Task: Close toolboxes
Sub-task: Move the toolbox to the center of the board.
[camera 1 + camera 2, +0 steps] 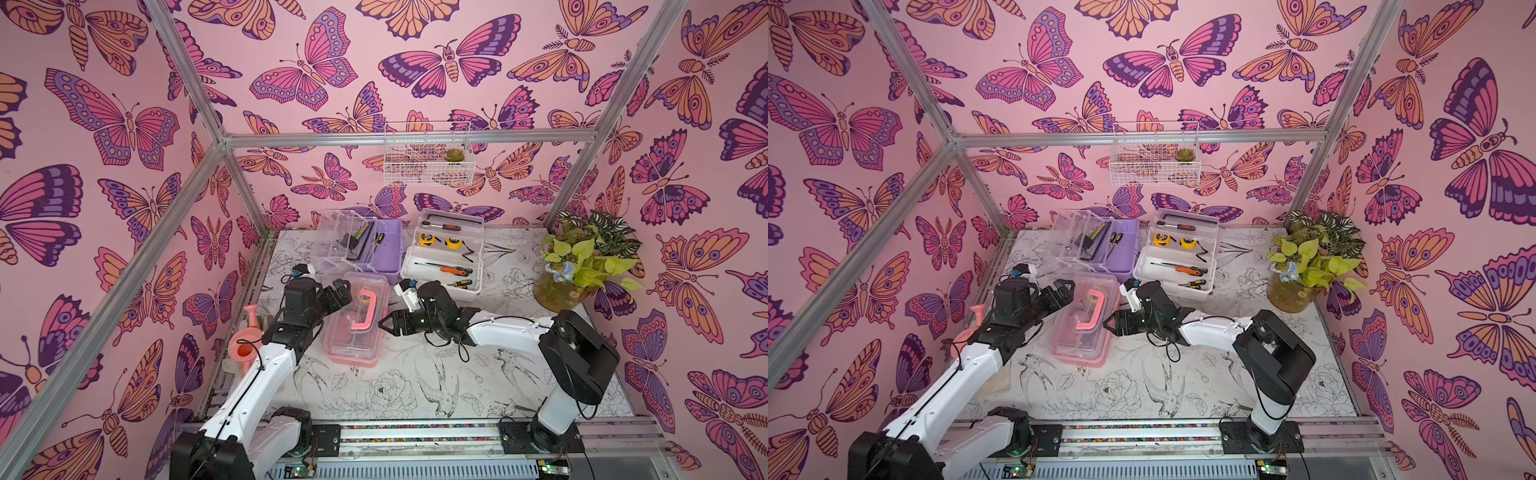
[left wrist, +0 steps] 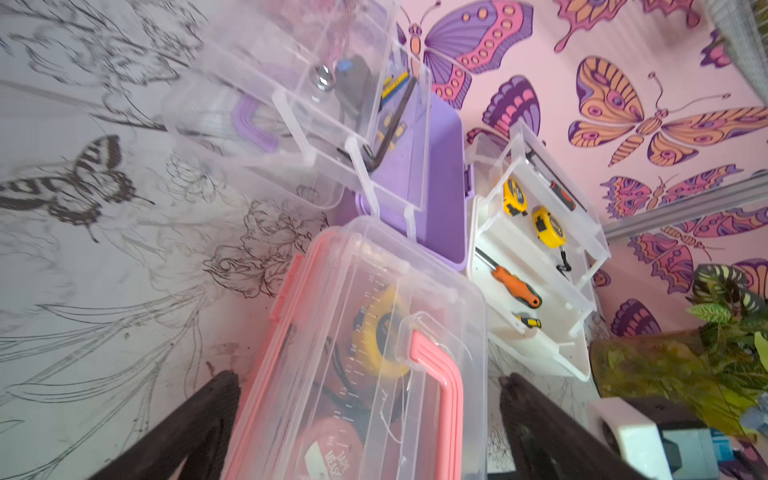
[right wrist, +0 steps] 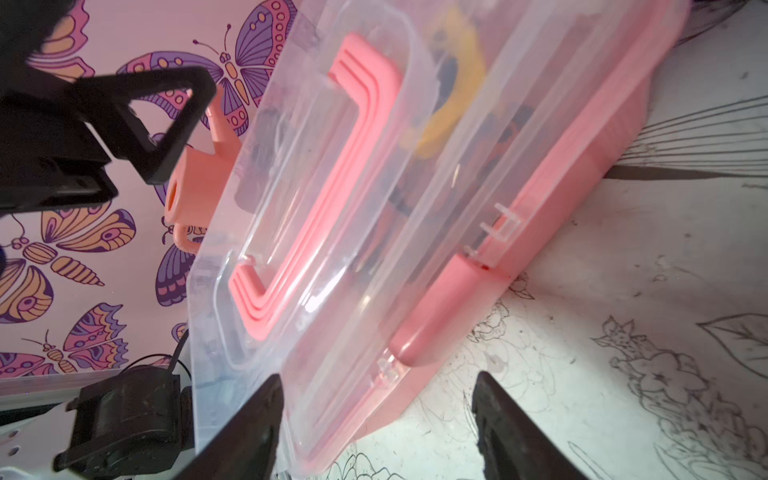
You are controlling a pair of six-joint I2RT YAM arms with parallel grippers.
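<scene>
The pink toolbox [image 1: 353,345] [image 1: 1084,332] lies mid-table with its clear lid down and its pink handle [image 1: 360,311] flat on top. My left gripper [image 1: 338,296] [image 1: 1064,293] [image 2: 369,377] is open at the box's far left end, with the box between its spread fingers in the left wrist view. At the box's right side my right gripper [image 1: 384,324] [image 1: 1108,322] [image 3: 378,377] is open, one finger by the lid's corner, the other over the table. Behind stand the purple toolbox [image 1: 384,249] [image 2: 436,174] and the white toolbox [image 1: 440,276] [image 2: 540,345], both open with trays raised.
A potted plant [image 1: 557,291] stands at the right wall. To the left of my left arm is a pink watering can [image 1: 247,340]. A white wire basket [image 1: 428,158] hangs on the back wall. Aluminium frame posts line the table's sides.
</scene>
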